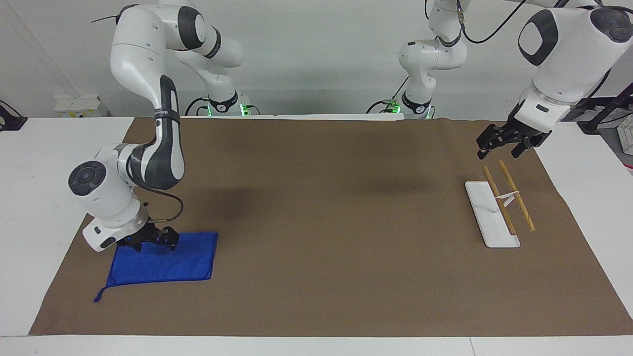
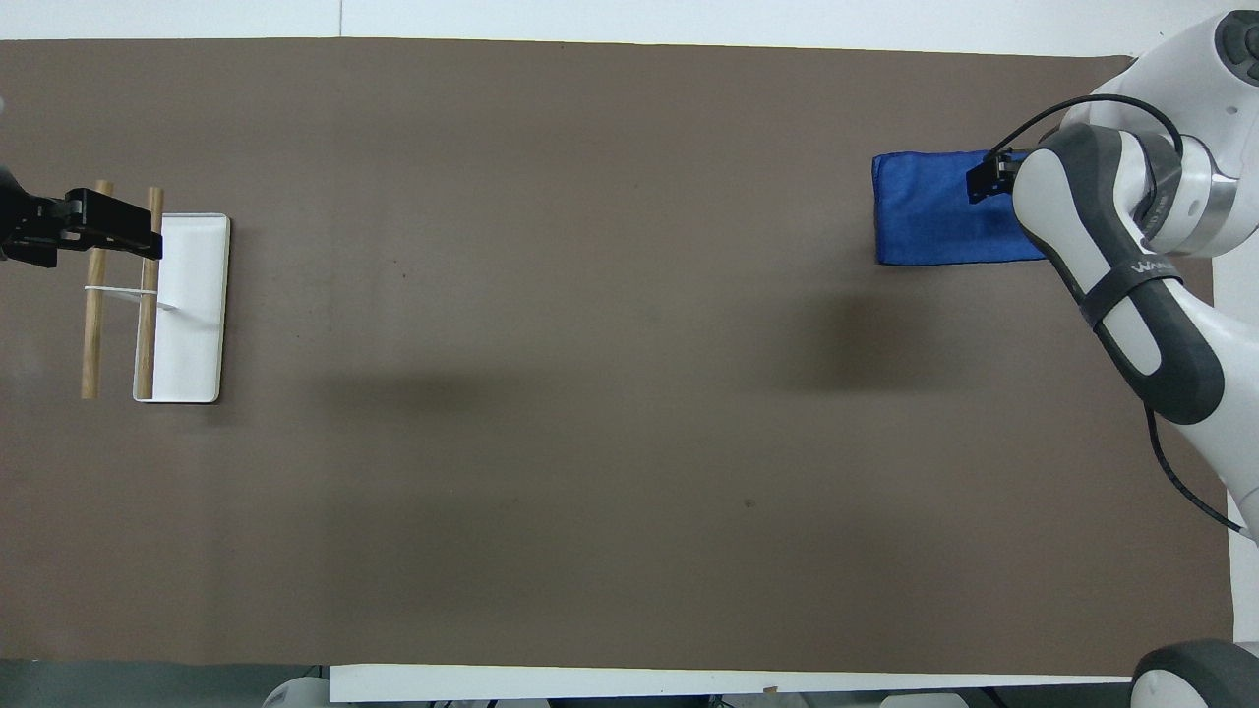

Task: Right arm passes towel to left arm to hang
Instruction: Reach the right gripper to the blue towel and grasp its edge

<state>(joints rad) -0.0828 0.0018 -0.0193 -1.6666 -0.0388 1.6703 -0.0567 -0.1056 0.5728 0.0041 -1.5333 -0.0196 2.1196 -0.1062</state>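
Coming down over towel point(image 1: 163, 262): right gripper point(image 1: 154, 241), fingers apart | left gripper point(image 1: 504, 143) above rack point(image 1: 499, 210), fingers apart

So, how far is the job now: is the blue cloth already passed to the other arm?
Not yet; nothing is finished. The small royal-blue towel lies flat on the brown mat. In hand: the right gripper is still coming down over the towel, not lifting it. Left: grasp, lift, pass to the left gripper, waiting over the white-based rack with wooden rods, then hang.
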